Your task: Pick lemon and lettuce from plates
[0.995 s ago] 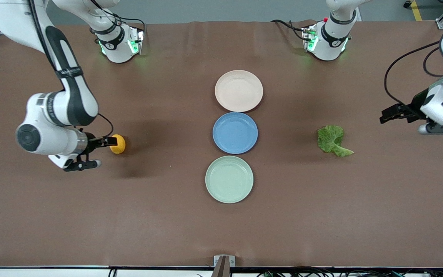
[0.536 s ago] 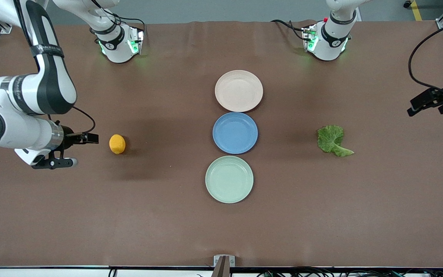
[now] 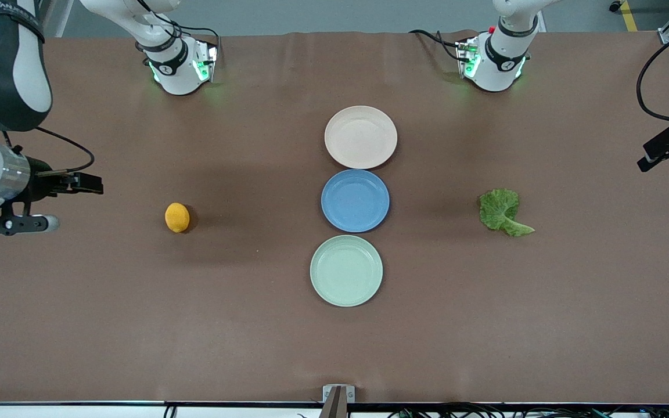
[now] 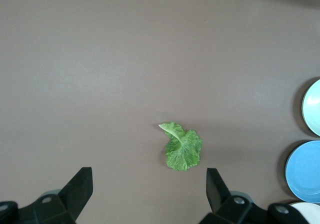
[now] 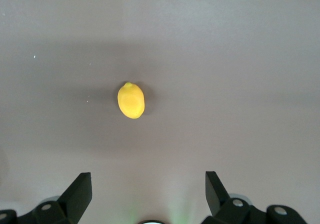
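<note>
You're seeing the lemon (image 3: pixel 177 217) and lettuce (image 3: pixel 503 212) lying on the table (image 3: pixel 137 325); both the right gripper (image 5: pixel 148 189) and left gripper (image 4: pixel 149 186) are hanging spread, empty.

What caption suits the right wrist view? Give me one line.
Open right gripper above bare brown table, with the lemon lying alone ahead of its fingertips.
</note>
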Robot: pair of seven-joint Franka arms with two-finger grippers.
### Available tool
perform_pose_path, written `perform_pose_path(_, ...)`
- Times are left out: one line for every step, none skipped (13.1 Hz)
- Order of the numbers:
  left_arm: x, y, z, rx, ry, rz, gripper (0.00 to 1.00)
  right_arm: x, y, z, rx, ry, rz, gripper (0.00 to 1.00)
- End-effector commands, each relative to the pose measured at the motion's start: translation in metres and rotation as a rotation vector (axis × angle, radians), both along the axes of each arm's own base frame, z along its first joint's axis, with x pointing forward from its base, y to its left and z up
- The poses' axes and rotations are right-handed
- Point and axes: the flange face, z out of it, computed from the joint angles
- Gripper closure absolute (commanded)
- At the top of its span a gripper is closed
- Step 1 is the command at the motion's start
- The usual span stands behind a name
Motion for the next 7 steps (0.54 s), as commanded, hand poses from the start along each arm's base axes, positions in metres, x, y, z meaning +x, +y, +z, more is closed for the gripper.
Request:
perform_pose_path(0.003, 0.002, 0.006, -0.001, 0.004, 0.004, 0.0, 0.004, -0.006, 0.023, -0.015, -0.019, 0.008, 0.0)
perform_pose_path(0.003, 0.002, 0.006, -0.001, 0.004, 0.004, 0.0, 0.003, -0.007, 0.023, -0.015, -0.008, 0.006, 0.0)
perform_pose_path(0.003, 0.003, 0.006, -0.001, 0.004, 0.001, 0.0, 0.003, -0.007, 0.023, -0.015, -0.01, 0.007, 0.0)
perform_pose_path(0.003, -0.003, 0.006, -0.002, 0.004, -0.007, 0.0, 0.002, -0.007, 0.023, -0.013, -0.008, 0.007, 0.0)
perform_pose_path(0.004, -0.01, 0.005, -0.005, 0.006, -0.016, 0.0, 0.002, -0.004, 0.023, -0.008, -0.008, 0.005, 0.0)
perform_pose_path(0.003, -0.004, 0.005, -0.012, 0.009, -0.008, 0.0, 0.001, -0.002, 0.022, 0.0, 0.002, 0.001, 0.0)
perform_pose_path(0.0, -0.001, 0.005, -0.019, 0.022, -0.007, 0.0, -0.005, -0.003, 0.018, -0.001, 0.049, -0.003, 0.0)
